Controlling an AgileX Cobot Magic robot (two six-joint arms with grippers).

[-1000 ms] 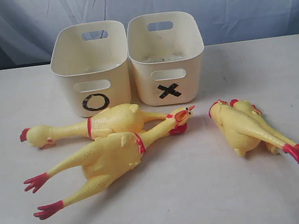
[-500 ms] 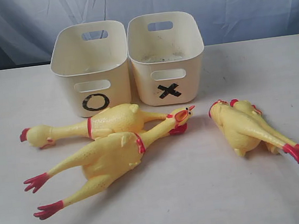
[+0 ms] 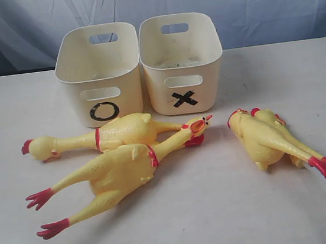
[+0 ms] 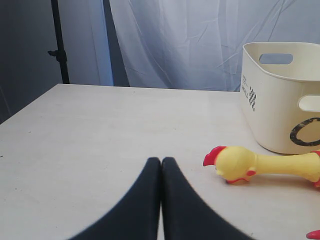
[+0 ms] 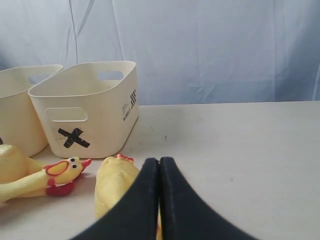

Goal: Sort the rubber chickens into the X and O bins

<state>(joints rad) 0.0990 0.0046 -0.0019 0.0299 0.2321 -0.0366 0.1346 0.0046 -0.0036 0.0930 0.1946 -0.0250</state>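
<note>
Presently, four yellow rubber chickens (image 3: 107,179) with red feet and combs lie on the pale counter (image 3: 211,223), all outside the bins. The first long chicken (image 3: 120,133) lies just before the cream plastic O bin (image 3: 99,76). The second long chicken (image 3: 126,165) overlaps it, head near the matching X bin (image 3: 182,66). Two shorter chickens (image 3: 263,136) lie pressed together, further right. Bins counted: two, side by side. The left hand (image 4: 161,162) and right hand (image 5: 159,162) are both clenched, grasping nothing; the right one partly hides a shorter chicken.

Jaws: smooth matte black, tapering toward tips.
</note>
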